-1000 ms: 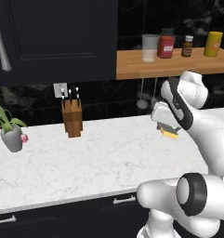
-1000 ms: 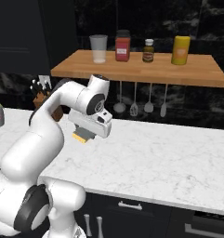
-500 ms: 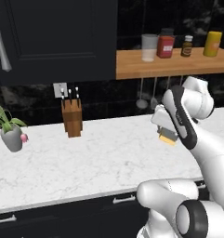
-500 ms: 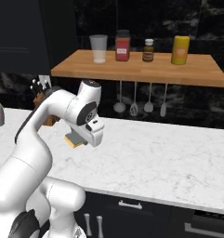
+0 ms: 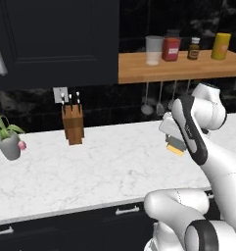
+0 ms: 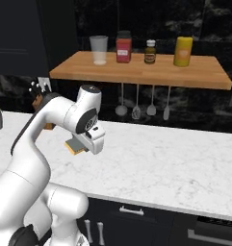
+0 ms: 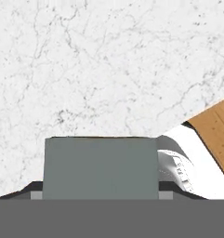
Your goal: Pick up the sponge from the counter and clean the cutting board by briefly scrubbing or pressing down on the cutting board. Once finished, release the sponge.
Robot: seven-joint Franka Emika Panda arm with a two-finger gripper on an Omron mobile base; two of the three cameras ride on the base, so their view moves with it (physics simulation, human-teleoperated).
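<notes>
One sponge (image 7: 100, 166) in gripper (image 6: 82, 146)

The counter (image 5: 90, 166) looks like polished white marble with faint grey veins. The sponge (image 7: 100, 167) shows a matt grey-green scrub face (yellow foam beneath, seen from the base views). The cutting board (image 7: 215, 126) is smooth light orange-tan wood; the knife block (image 5: 73, 125) darker wood.

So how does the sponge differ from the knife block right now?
The sponge is a small yellow block with a grey-green top, held above the counter at the gripper; the knife block is taller, brown wood, standing upright on the counter near the back wall. Both are boxy.
</notes>
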